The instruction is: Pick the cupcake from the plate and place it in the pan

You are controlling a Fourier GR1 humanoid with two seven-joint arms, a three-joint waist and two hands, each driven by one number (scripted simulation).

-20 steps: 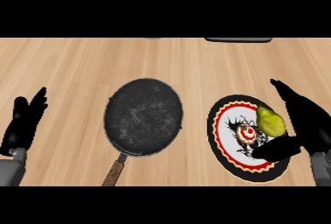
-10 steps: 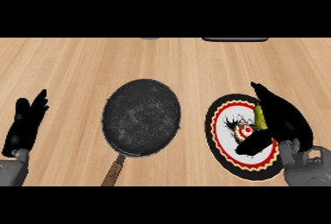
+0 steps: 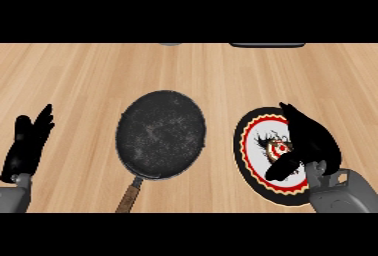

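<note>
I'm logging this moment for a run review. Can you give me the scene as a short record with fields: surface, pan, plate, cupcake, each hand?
surface: wooden counter
pan: dark, round, nothing in it, wooden handle toward the lower edge
plate: patterned, red and black rim, right of the pan, apart from it
cupcake: not visible; hidden under the right hand if it is on the plate
right hand: over the plate, fingers curved down and thumb tucked under; whether they close on anything cannot be told
left hand: open, resting at the left edge, fingers up
</note>
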